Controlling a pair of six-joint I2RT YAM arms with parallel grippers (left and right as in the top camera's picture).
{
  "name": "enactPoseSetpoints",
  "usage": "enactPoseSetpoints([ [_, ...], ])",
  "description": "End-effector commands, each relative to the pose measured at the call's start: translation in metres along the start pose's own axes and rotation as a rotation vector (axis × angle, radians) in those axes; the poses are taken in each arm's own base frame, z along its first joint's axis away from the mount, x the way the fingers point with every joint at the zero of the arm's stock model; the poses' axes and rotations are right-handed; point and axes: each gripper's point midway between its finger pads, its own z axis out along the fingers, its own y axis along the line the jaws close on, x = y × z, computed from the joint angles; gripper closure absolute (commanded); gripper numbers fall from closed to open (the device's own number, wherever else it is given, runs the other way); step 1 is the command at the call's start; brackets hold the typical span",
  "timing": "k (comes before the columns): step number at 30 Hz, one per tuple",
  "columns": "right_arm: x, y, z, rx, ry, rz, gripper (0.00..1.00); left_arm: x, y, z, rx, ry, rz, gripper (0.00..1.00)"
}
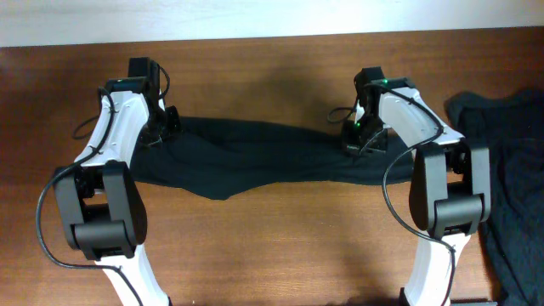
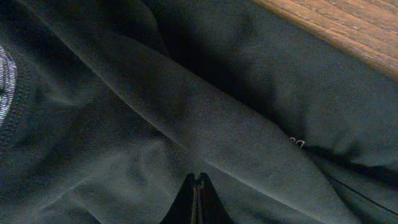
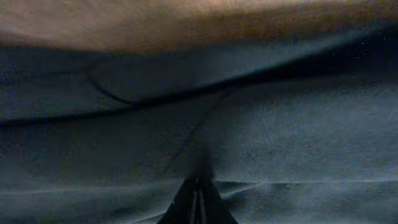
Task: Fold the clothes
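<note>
One wide wooden surface [image 1: 272,255] carries everything, so we start there. Across its middle the trousers [image 1: 255,157] lie stretched in a long dark band, gripped at the right end only, with the near edge sagging to a soft point.

Off at the right edge sits a dark rumpled heap [image 1: 510,195], apart from the band but close to that end of it. We judge it could snag any cloth swung outward on that side.

Now the left end effector [image 2: 198,180]: it is over the band's left end, fingers pressed together, with the fabric lying below the tips. We read it as shut and empty above the trousers. The right end effector [image 3: 198,182] has hold of the trousers at the other end, closed hard, a crease leading to its tips.

The cloth looks thin, soft and light. We expect it to droop and slide rather than hold a shape, so the ends and corners are the places to grip, both at once and kept taut.

Smallest of all, a sliver of grey waistband [image 2: 5,81] peeks in at the left wrist view's edge.
</note>
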Motion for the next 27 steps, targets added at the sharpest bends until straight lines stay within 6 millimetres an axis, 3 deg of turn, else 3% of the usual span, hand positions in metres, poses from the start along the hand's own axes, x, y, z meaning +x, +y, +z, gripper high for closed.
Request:
enactPoseSetpoints([
  [1,-0.001,-0.001,-0.007,0.006,-0.031,0.022,0.96,0.000,0.002,-0.003,-0.008,-0.007,-0.010,1.00],
  [12,-0.032,0.010,-0.011,-0.042,-0.159,0.005,0.96,0.000,0.002,-0.003,-0.008,-0.007,-0.010,1.00],
  [18,-0.047,0.027,-0.016,-0.124,-0.216,-0.014,0.95,0.000,0.002,-0.003,-0.008,-0.007,-0.010,1.00],
  [22,-0.061,0.032,-0.020,-0.147,-0.274,-0.024,0.71,0.000,0.002,-0.003,-0.008,-0.007,-0.010,1.00],
  [23,-0.065,0.034,-0.021,-0.151,-0.290,-0.027,0.58,0.000,0.002,-0.003,-0.008,-0.007,-0.010,1.00],
  [27,-0.082,0.041,-0.029,-0.179,-0.365,-0.041,0.51,0.000,0.000,-0.003,0.000,-0.007,-0.010,1.00],
])
